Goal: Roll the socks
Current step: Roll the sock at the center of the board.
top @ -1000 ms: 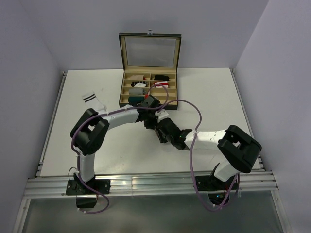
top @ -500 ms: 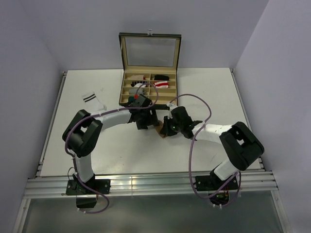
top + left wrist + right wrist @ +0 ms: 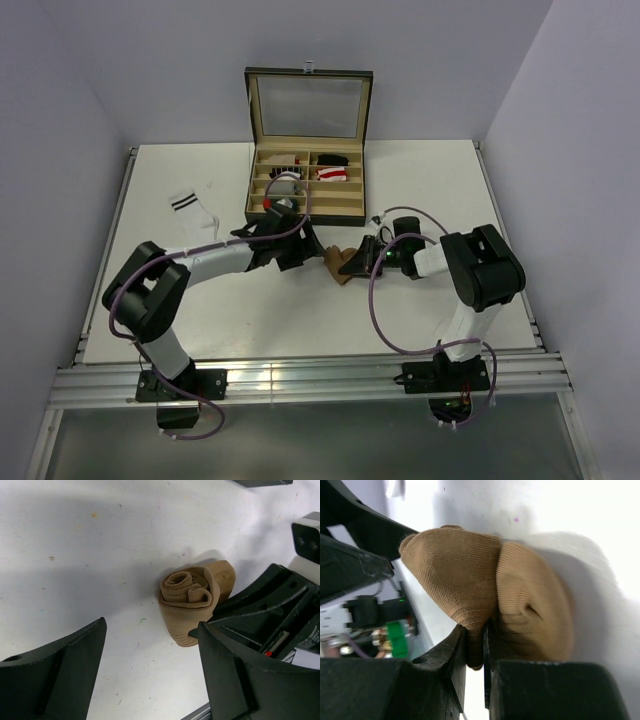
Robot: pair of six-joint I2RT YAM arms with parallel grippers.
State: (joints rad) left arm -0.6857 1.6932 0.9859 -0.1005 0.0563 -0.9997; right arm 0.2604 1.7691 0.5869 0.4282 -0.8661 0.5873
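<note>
"Tan sock (image 3: 339, 266): where does it lie?" asks the student.

"On the white tabletop (image 3: 250, 310), near its middle, between the two hands. It is wound into a short roll. The left wrist view faces the spiral end, and a rounded lobe of fabric juts out beyond the roll."

"And the right hand (image 3: 475, 650)?"

"Clenched on the tan sock. The right wrist view shows a fold of the knit pinched between its two black fingers (image 3: 447, 655), with the bulk of the roll bulging past them."

"The left hand (image 3: 152, 630)?"

"Released. Its jaws stand wide apart and grasp nothing. The roll lies just beside the right-hand finger as that camera sees it; whether they touch cannot be told."

"Farther back?"

"To the left, well apart from the hands, a white sock (image 3: 192, 210) with two dark cuff stripes lies flat on the tabletop. At the far edge stands a compartment box (image 3: 305, 212), its glazed lid (image 3: 308, 105) raised upright. A red-and-white sock (image 3: 331, 174) sits in a right-side compartment; small rolled bundles (image 3: 286, 181) occupy the left ones."
</note>
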